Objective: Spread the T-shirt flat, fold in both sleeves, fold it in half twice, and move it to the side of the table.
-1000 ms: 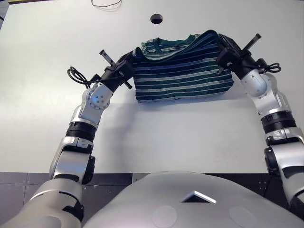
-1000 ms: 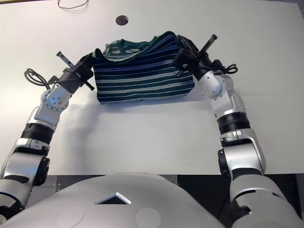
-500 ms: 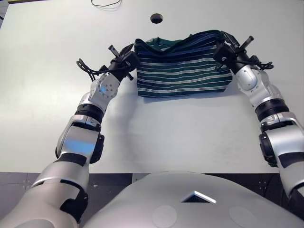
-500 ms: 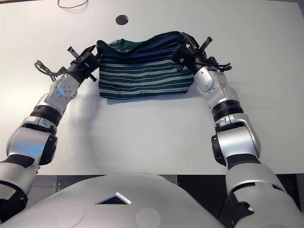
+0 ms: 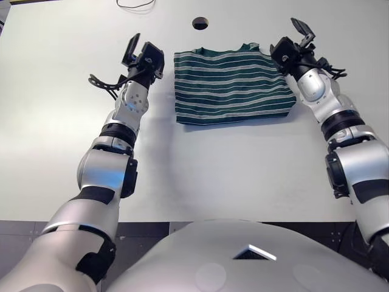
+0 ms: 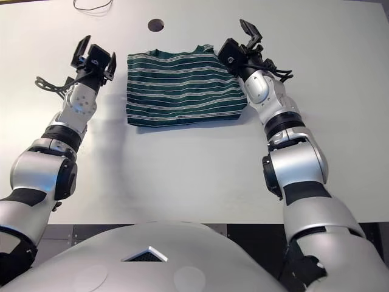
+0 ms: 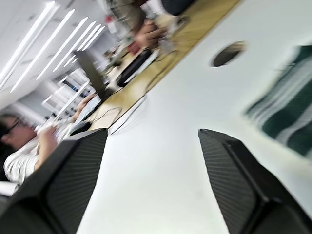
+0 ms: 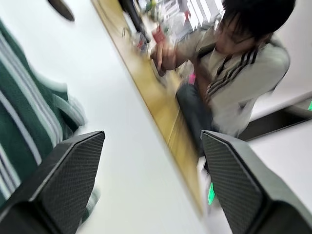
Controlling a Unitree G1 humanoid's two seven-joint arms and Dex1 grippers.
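Observation:
A dark green T-shirt with white stripes (image 5: 231, 85) lies folded into a flat rectangle on the white table (image 5: 200, 170), toward its far side. My left gripper (image 5: 141, 52) stands open just left of the shirt's far left corner, clear of the cloth and holding nothing. My right gripper (image 5: 295, 38) is open beside the far right corner, also apart from the fabric. In the left wrist view the striped edge (image 7: 287, 117) lies beyond the spread fingers (image 7: 239, 190). The right wrist view has the shirt (image 8: 22, 117) beside one finger (image 8: 63, 185).
A round cable hole (image 5: 200, 24) sits in the table just beyond the shirt. A thin cable loop (image 5: 136, 6) lies at the far edge. Bare table stretches to the left, right and near side of the shirt.
Both grippers carried the lifted fold of the shirt toward the far side, let it go and moved clear. The shirt now lies flat, folded over.

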